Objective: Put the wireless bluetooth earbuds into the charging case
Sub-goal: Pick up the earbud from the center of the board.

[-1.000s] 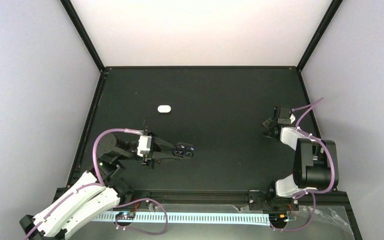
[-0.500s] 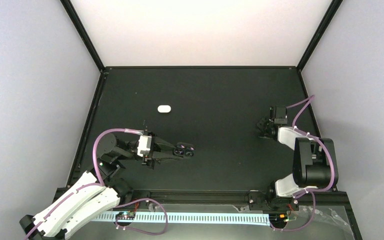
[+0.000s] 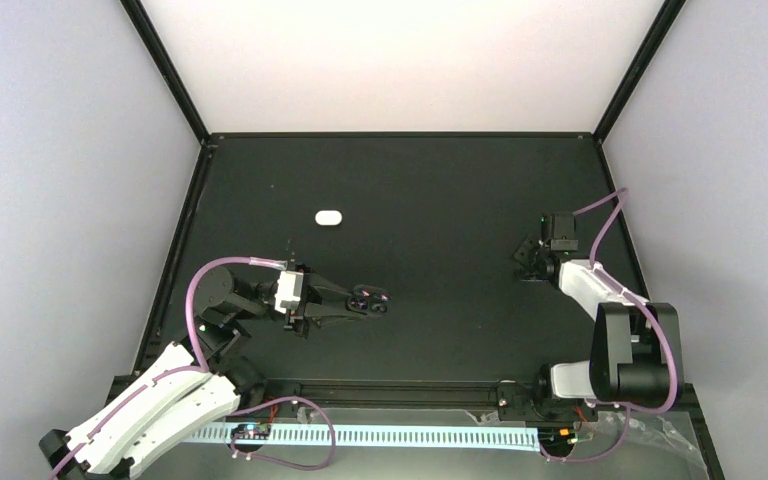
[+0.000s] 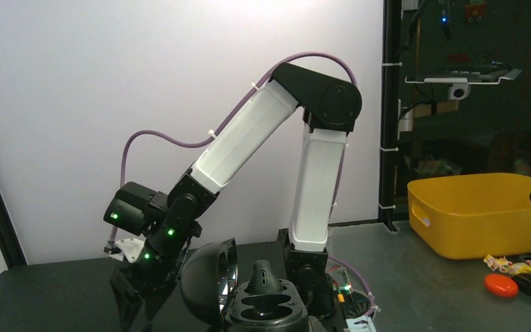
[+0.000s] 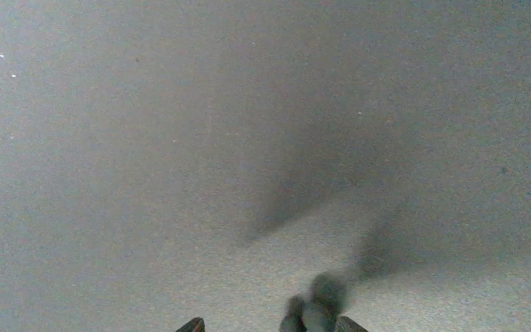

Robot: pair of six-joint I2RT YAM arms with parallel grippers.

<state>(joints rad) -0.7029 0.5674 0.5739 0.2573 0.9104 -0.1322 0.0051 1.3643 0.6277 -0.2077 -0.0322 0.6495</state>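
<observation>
A matte grey worktop [image 5: 180, 104], out of focus and faintly speckled, fills nearly the whole frame. Soft dark shadows [image 5: 297, 194] lie across its right half, one streak slanting down and left toward the middle. At the near edge the tips of two dark fingers [image 5: 193, 324] poke in, standing apart with bare surface between them. A small dark blurred blob [image 5: 318, 304] sits against the right-hand tip; what it is cannot be told

Yellow bin [image 4: 484, 223], black tabletop [image 3: 440, 200].
</observation>
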